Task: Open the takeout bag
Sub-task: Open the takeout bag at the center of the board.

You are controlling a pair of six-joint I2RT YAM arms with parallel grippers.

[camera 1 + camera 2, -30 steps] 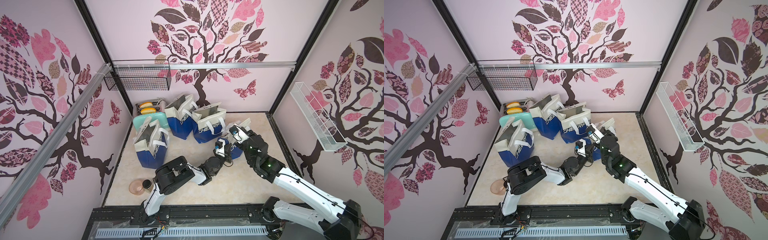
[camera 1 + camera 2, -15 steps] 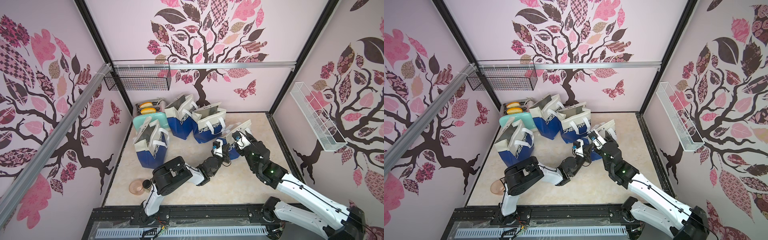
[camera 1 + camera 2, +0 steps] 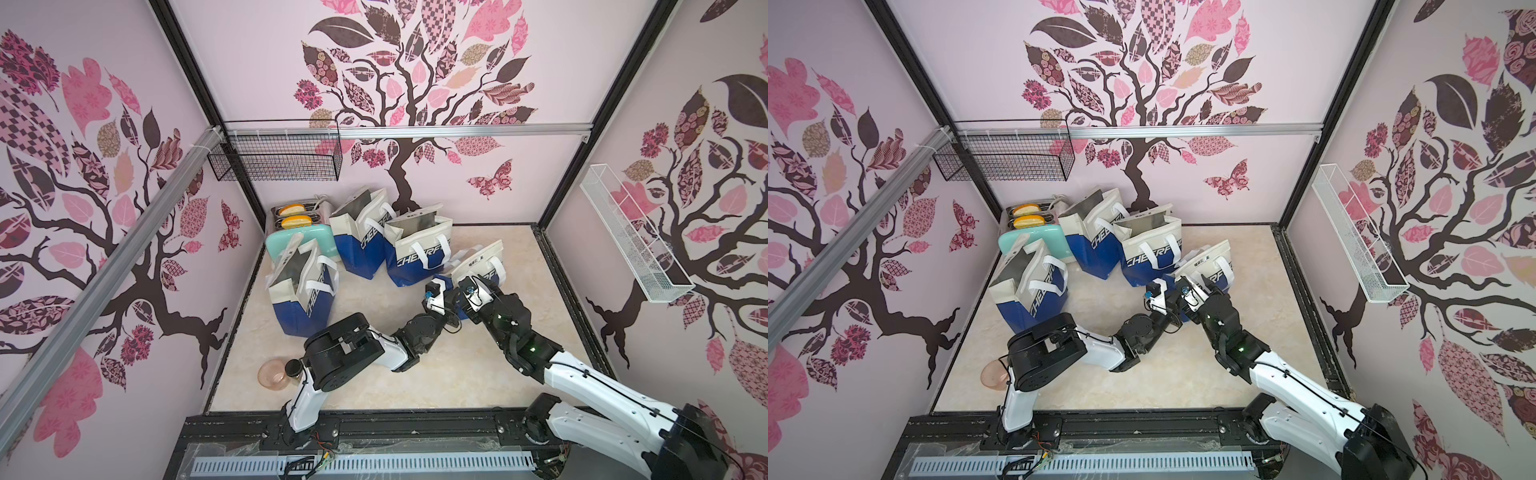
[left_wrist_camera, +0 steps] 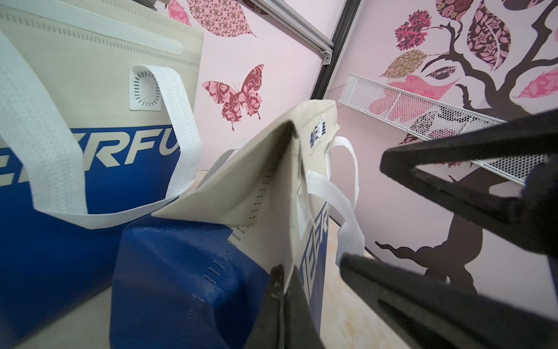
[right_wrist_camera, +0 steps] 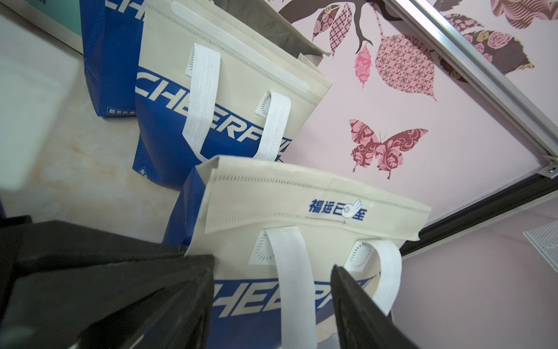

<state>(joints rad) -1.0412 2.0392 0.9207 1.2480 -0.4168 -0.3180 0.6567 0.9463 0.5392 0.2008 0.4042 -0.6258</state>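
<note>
Lettering "CHEE" marks takeout bag; left claw pinches its edge, right claw spread apart.

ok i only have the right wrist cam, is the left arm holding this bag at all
observer: yes, in the left wrist view the left jaws are shut on the cream side edge of the takeout bag
operator: i see two more bags behind it, is that all
observer: no, in both top views a third open bag stands just in front of the mint toaster
operator: anything else out there
observer: a pink bowl and a dark-lidded jar, side by side, nearer the front than any bag
</note>
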